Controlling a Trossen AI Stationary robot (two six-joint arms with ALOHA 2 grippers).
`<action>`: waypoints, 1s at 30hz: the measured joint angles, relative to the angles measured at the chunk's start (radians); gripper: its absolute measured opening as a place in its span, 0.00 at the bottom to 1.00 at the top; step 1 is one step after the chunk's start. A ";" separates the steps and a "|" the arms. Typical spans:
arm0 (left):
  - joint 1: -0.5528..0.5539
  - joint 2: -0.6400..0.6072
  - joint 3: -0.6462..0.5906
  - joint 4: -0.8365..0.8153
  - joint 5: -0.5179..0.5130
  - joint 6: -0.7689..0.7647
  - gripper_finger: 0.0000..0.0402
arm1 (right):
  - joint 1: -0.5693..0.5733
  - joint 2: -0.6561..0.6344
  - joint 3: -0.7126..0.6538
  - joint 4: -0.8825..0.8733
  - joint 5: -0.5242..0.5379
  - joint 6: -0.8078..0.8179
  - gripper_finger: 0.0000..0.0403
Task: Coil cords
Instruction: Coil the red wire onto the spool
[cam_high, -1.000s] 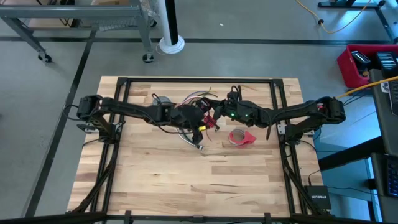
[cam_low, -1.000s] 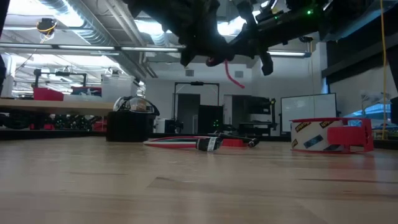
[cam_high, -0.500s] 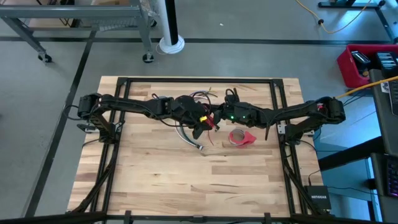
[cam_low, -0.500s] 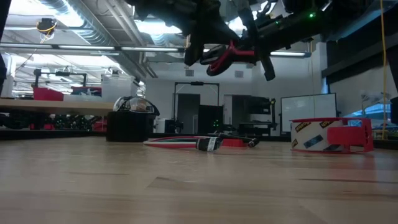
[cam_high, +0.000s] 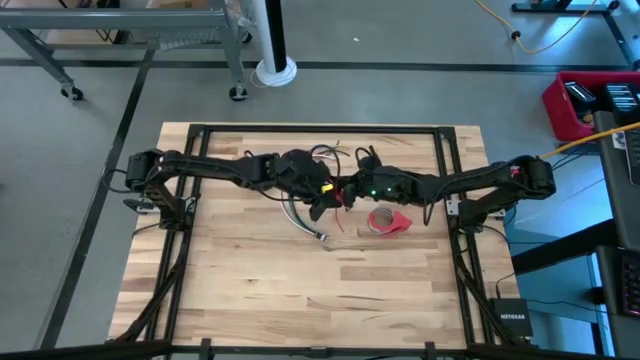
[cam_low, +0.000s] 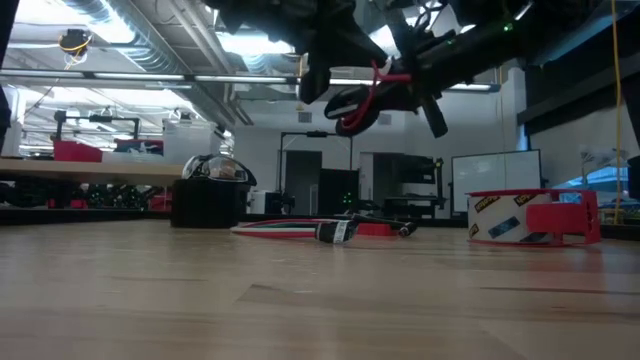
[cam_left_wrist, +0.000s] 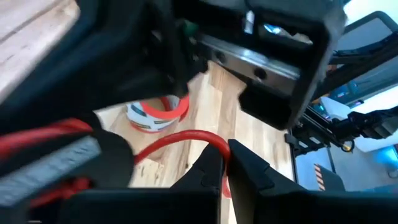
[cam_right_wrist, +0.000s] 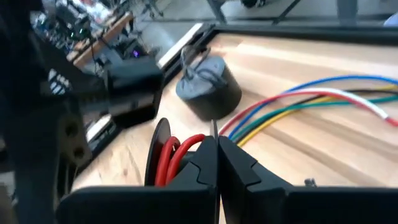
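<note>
A small black-and-red coil (cam_low: 362, 102) hangs in the air over the table's middle, between my two grippers. My left gripper (cam_high: 328, 198) and my right gripper (cam_high: 346, 190) meet there, and each is shut on the coil's red cord. The long bundle of coloured wires (cam_right_wrist: 298, 102) lies flat on the table below, its plug end (cam_high: 322, 237) toward the near side. A small grey cylinder with a black loop (cam_right_wrist: 208, 87) stands on the table behind the left arm. My left gripper pinches a loose loop of the red cord (cam_left_wrist: 205, 135) between its two fingertips (cam_left_wrist: 249, 168). The loop arches away from the fingers, clear of the table. My right gripper pinches the coil's red strands (cam_right_wrist: 186, 149) between its shut fingers, beside the coil's black disc (cam_right_wrist: 159, 149). The coil is lifted clear of the table.
A red tape roll (cam_high: 388, 221) lies on the table just near of the right gripper, close under both hands. Black frame rails (cam_high: 320, 129) run along the table's far, left and right sides. Bare wood (cam_high: 300, 290) spreads toward the near edge.
My left gripper has risen a little, and has rolled about its own line. The red cord's loose end, which hung down below the grippers, is now drawn up into a loop beside the coil. Both grippers stay shut.
</note>
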 joint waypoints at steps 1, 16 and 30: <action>0.004 0.000 0.000 -0.001 0.000 0.000 0.00 | 0.000 0.000 0.000 -0.008 -0.018 0.000 0.00; 0.056 -0.001 0.000 -0.129 0.121 0.028 0.00 | 0.000 0.000 0.000 -0.088 -0.232 -0.001 0.00; 0.084 -0.001 0.000 -0.186 0.260 0.094 0.00 | -0.001 -0.021 0.000 -0.125 -0.407 -0.001 0.00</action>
